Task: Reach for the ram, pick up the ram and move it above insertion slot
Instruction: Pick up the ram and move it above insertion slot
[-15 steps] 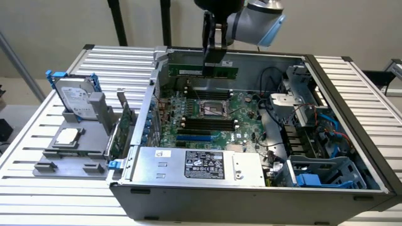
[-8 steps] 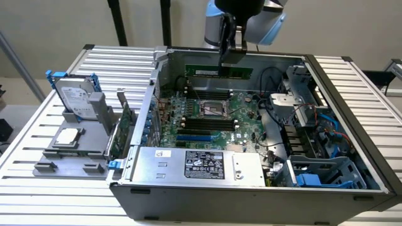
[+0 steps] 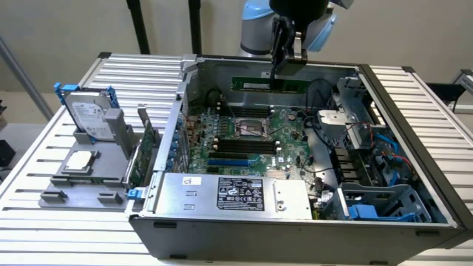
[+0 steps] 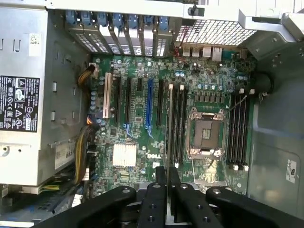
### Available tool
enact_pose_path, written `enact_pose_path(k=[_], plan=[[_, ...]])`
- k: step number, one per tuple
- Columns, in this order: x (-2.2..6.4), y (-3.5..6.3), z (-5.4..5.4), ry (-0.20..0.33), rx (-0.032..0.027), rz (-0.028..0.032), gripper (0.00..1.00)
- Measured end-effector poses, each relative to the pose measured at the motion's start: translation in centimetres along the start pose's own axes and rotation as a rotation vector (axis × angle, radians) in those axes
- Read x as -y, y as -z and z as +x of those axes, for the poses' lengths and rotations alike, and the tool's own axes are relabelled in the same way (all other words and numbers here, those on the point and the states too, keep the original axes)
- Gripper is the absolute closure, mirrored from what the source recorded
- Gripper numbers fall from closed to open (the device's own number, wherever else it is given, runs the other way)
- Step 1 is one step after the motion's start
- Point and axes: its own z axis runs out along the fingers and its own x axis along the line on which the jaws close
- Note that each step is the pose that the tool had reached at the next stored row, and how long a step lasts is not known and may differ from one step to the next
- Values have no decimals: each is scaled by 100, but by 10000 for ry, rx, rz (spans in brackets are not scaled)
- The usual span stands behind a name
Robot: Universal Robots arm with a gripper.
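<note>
The ram [image 3: 251,83], a long thin green stick, hangs level in the air inside the open computer case [image 3: 384,105], above the back part of the motherboard [image 3: 284,130]. My gripper [image 3: 278,76] comes down from above and is shut on the stick's top edge near its middle. In the wrist view the ram [image 4: 169,123] appears edge-on as a thin line between my black fingers [image 4: 159,183], running alongside the black memory slots [image 4: 179,123] left of the CPU socket [image 4: 205,133]. In the exterior view the slots [image 3: 244,145] lie lower, in front of the held stick.
A grey power supply [image 3: 236,194] fills the case's front. Drive cages and cables [image 3: 362,160] crowd the exterior view's right side. Outside the case on the exterior view's left, a fixture holds a hard drive [image 3: 88,113], a CPU [image 3: 80,160] and an upright green expansion card [image 3: 148,147].
</note>
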Motion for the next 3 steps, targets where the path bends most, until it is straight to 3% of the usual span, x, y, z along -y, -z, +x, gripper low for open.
enact_pose_path(k=[3], plan=[[0,0,0,0,0,0,86]])
